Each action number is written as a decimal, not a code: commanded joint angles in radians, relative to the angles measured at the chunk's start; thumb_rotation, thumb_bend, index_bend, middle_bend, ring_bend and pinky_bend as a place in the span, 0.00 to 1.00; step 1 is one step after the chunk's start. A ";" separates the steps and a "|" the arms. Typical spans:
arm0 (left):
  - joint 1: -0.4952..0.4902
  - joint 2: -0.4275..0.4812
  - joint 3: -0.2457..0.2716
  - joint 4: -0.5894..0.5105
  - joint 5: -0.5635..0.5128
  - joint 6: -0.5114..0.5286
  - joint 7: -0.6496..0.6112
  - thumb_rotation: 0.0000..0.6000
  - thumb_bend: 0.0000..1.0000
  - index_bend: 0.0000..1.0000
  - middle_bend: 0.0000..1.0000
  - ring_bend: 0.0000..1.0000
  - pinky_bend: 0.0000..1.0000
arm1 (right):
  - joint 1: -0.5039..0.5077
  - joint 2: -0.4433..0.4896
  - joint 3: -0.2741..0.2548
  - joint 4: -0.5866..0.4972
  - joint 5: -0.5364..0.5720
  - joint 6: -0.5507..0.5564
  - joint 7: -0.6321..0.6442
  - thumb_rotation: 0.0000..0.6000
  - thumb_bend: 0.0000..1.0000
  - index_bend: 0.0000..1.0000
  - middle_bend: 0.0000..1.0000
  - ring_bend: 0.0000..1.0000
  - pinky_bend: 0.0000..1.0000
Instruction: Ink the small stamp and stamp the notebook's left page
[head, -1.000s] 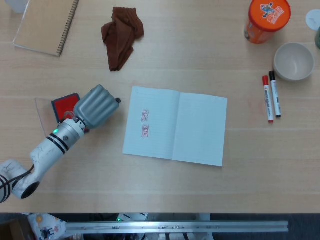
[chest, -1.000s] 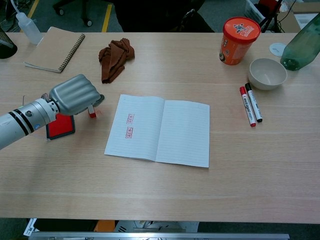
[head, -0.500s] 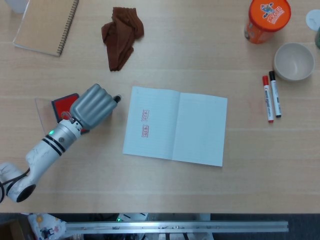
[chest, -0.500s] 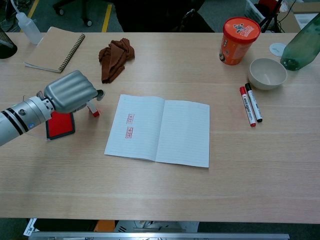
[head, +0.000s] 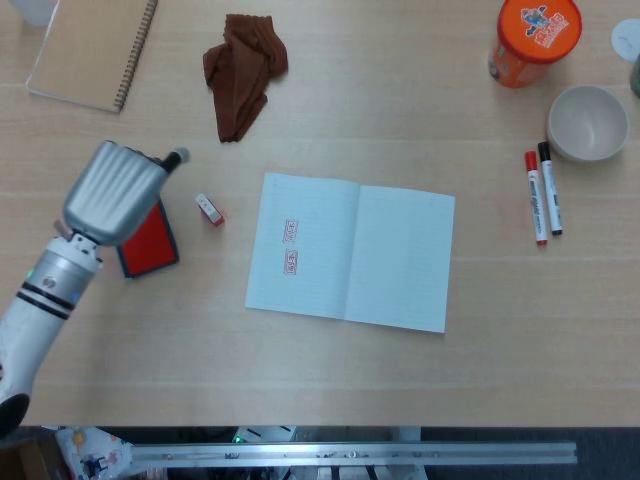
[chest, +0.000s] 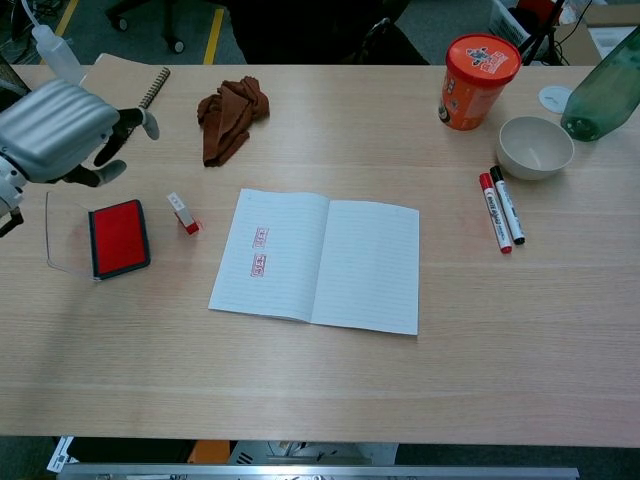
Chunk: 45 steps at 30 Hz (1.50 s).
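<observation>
A: Where is the small stamp (head: 209, 209)?

B: It stands loose on the bench (head: 400, 120), between the red ink pad (head: 148, 238) and the open notebook (head: 350, 250), just off the left page's edge. Its long axis runs upright, the red end down, the white end up.

A: And the left robot hand (chest: 62, 132)?

B: Raised over the pad's far side, holding nothing, its fingers loosely curled with the tips apart. The stamp stands to its right and a little nearer the robot. The right robot hand shows in neither view, so the left one is the nearer.

A: How far along is the task?

B: Two red prints (head: 291, 247) already sit on the left page. If another is wanted, I judge the hand must come down and rightward, taking the stamp across its narrow sides

A: Anything else about?

B: A brown cloth (head: 243, 70) and a spiral pad (head: 92, 50) farther back; markers (head: 543, 191), a bowl (head: 587, 122) and an orange tub (head: 535, 38) well off right
</observation>
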 joint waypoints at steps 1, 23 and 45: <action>0.055 0.052 -0.023 -0.057 -0.062 0.047 -0.038 1.00 0.33 0.32 0.67 0.67 0.83 | 0.003 -0.001 0.000 0.005 0.004 -0.007 0.003 1.00 0.22 0.34 0.49 0.47 0.54; 0.304 0.135 0.031 -0.172 -0.135 0.234 -0.078 1.00 0.33 0.37 0.61 0.57 0.79 | 0.011 0.004 -0.030 0.004 -0.032 -0.025 0.017 1.00 0.22 0.34 0.47 0.46 0.54; 0.369 0.141 0.016 -0.215 -0.104 0.271 -0.055 1.00 0.33 0.37 0.61 0.57 0.79 | 0.036 0.003 -0.032 -0.025 -0.078 -0.018 -0.015 1.00 0.22 0.34 0.47 0.46 0.54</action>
